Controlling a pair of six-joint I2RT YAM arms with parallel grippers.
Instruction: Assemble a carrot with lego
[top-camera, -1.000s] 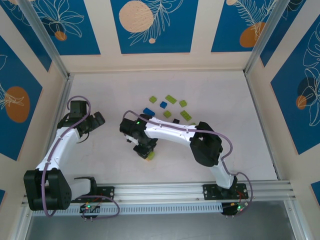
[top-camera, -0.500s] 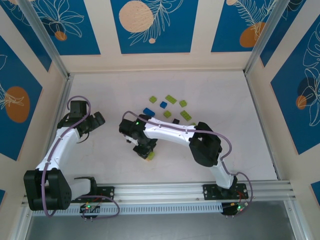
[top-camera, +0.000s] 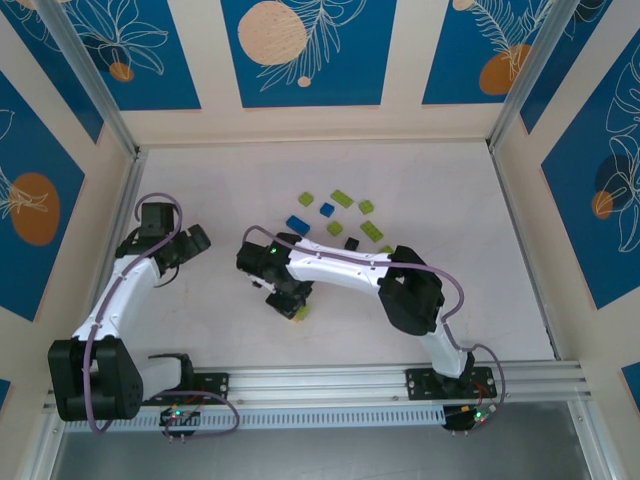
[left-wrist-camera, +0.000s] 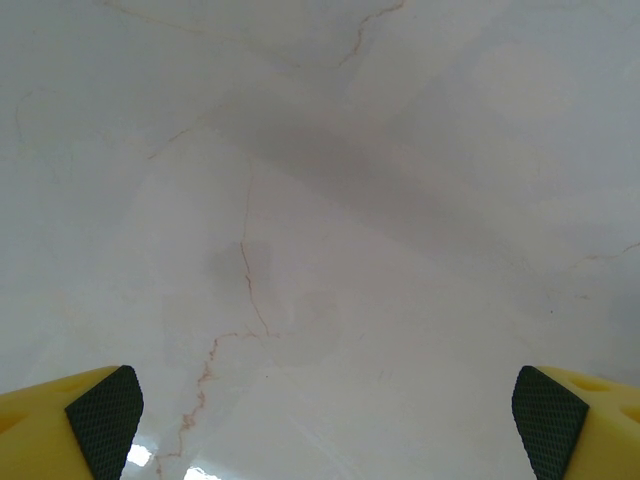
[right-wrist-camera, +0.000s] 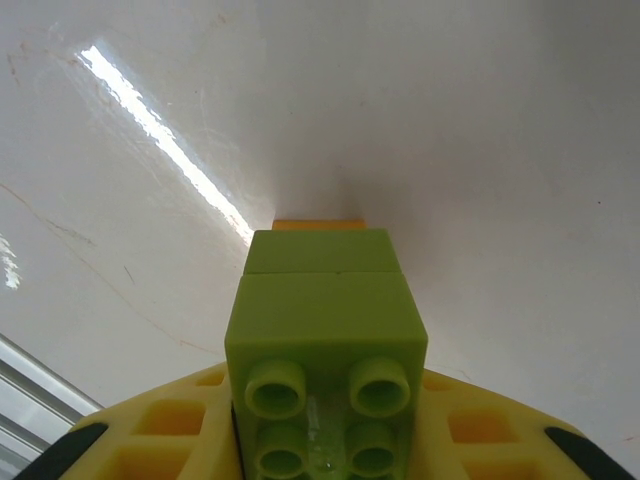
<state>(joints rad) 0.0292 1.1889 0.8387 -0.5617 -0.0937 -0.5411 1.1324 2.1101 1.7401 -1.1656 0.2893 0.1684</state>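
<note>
Lime green is the colour to watch. From the top external camera, the right gripper is down near the middle of the white table, clamped on a lime-green stack. Whether the stack touches the surface is hard to tell from up here. Behind it lie the loose bricks: several lime ones, two blue bricks and a black brick, scattered close together but apart from the stack. The left gripper hangs off to the side, well apart from all of it.

Over to the left wrist camera: jaws spread wide, a dark pad in each bottom corner, and nothing between them but bare, veined table.

On the right wrist camera, the yellow fingers are clenched on the stack, studs facing the lens. Two lime pieces sit end to end, and an orange brick peeks out at the far end, down by the table.

I'd call these parts light, stiff and smooth-walled. They're best pinched across flat sides, never the studs. A twist could pop the press-fit joints.
</note>
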